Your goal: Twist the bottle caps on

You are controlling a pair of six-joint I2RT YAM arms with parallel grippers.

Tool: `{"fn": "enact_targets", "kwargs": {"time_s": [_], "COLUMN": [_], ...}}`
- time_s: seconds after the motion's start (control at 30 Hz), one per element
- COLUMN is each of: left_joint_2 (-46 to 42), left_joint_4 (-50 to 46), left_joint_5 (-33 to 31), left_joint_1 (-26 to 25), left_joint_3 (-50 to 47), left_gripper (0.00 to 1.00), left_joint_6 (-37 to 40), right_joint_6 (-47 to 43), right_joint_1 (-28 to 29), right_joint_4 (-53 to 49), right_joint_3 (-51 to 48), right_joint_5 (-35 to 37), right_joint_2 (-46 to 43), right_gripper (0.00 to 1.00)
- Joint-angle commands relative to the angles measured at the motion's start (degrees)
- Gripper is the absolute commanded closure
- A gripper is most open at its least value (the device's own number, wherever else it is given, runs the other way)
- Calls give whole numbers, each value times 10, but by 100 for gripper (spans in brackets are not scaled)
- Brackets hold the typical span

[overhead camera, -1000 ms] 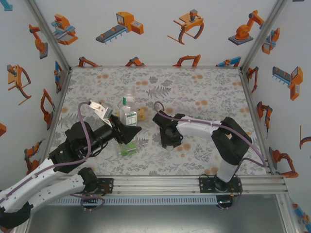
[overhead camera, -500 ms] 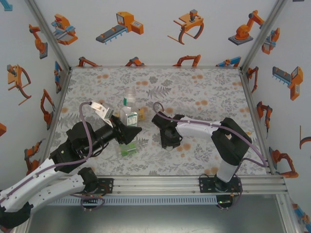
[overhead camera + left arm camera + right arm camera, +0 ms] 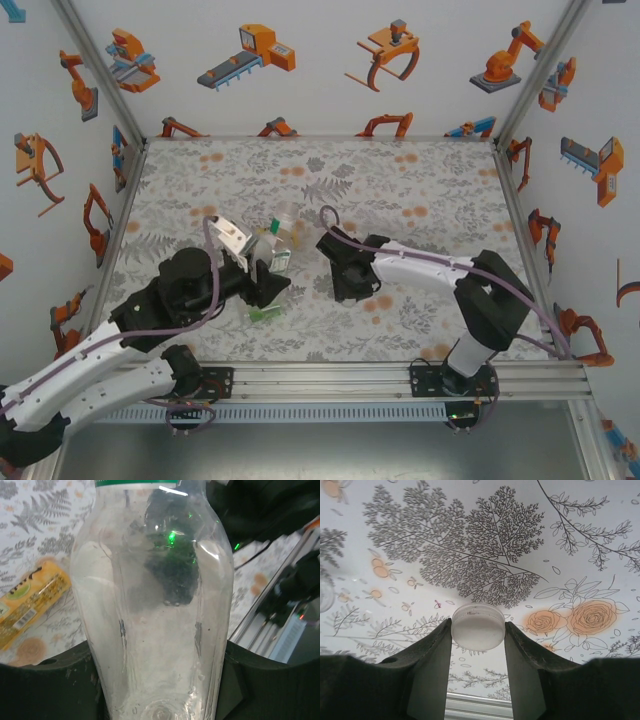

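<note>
Your right gripper (image 3: 478, 631) is clamped on the pale cap (image 3: 478, 625). The clear bottle (image 3: 155, 605), pinched in your left gripper (image 3: 157, 680), lies to its left, tilted, neck pointing away from the left gripper.

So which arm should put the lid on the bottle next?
The right one, probably. The right gripper pinches the whitish cap between its fingers, so it can carry it over and twist it on. The left gripper is busy gripping the clear bottle.
</note>
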Motion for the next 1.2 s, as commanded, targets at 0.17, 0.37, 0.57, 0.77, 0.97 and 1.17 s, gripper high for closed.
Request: {"fn": "enact_targets", "kwargs": {"time_s": [0.17, 0.37, 0.57, 0.77, 0.97, 1.17], "left_joint_2": [19, 44, 53, 71, 100, 111], "left_joint_4": [-109, -166, -180, -175, -195, -184], "left_joint_5": [59, 78, 116, 152, 180, 217], "left_joint_1": [3, 3, 3, 3, 3, 2], "left_joint_3": [17, 30, 32, 30, 58, 84], "left_gripper": [100, 100, 100, 100, 100, 100], "left_joint_6": [162, 254, 324, 386, 414, 406], "right_joint_6": [-55, -98, -199, -332, -428, -487], "right_joint_1": [1, 1, 1, 1, 0, 1], "right_joint_4": [-24, -39, 33, 43, 27, 59], "right_joint_3": [2, 2, -43, -45, -12, 2], "right_joint_5": [-10, 0, -44, -133, -255, -341], "right_joint_2": [-75, -137, -257, -364, -425, -464], "right_gripper": [65, 67, 68, 69, 69, 69]}}
